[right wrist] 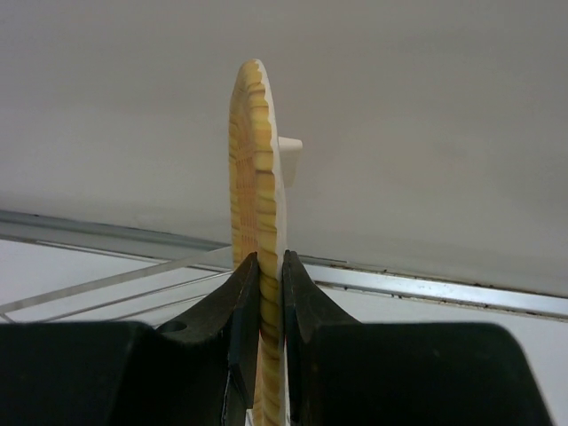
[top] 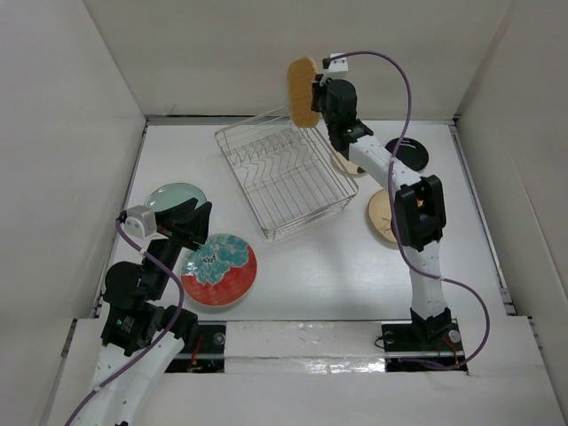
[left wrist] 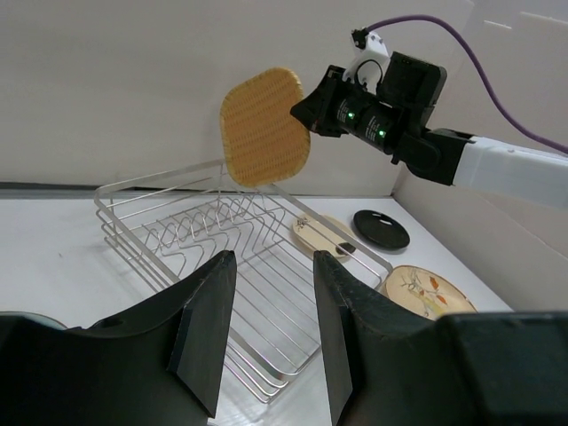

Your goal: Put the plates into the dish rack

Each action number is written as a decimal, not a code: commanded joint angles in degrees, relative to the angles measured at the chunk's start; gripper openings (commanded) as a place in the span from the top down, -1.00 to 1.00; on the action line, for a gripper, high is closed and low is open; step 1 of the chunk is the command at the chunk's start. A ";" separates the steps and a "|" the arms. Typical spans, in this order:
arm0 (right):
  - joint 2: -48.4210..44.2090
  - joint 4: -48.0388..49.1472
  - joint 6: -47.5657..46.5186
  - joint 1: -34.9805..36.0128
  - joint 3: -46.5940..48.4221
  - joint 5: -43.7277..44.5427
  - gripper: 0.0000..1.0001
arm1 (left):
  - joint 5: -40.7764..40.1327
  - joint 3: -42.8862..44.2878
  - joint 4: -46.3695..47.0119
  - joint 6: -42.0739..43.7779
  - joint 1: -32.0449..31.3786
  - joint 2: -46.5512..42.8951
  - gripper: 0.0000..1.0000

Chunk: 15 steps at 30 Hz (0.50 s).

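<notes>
My right gripper (top: 317,94) (right wrist: 270,259) is shut on the edge of the rounded-square wooden plate (top: 303,92) (left wrist: 264,126) (right wrist: 257,160). It holds the plate upright in the air, above the far end of the silver wire dish rack (top: 284,176) (left wrist: 222,257). The rack holds no plates. My left gripper (top: 193,219) (left wrist: 271,259) is open with nothing between its fingers. It hovers between the pale teal plate (top: 175,197) and the red plate with teal flowers (top: 219,269), pointing toward the rack.
Right of the rack lie a small cream plate (top: 348,166) (left wrist: 321,235), a small black plate (top: 408,153) (left wrist: 381,228) and a beige speckled plate (top: 382,217) (left wrist: 429,291). White walls close in the table on the left, back and right.
</notes>
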 commanded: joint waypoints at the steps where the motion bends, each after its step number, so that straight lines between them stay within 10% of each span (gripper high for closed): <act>1: -0.20 10.72 -2.00 1.24 3.31 0.38 1.00 | 0.20 0.37 2.31 0.73 -0.28 0.46 0.26; 15: 0.68 20.40 -7.01 2.48 -6.71 3.28 1.00 | 0.81 0.19 2.58 0.55 -0.28 0.98 0.26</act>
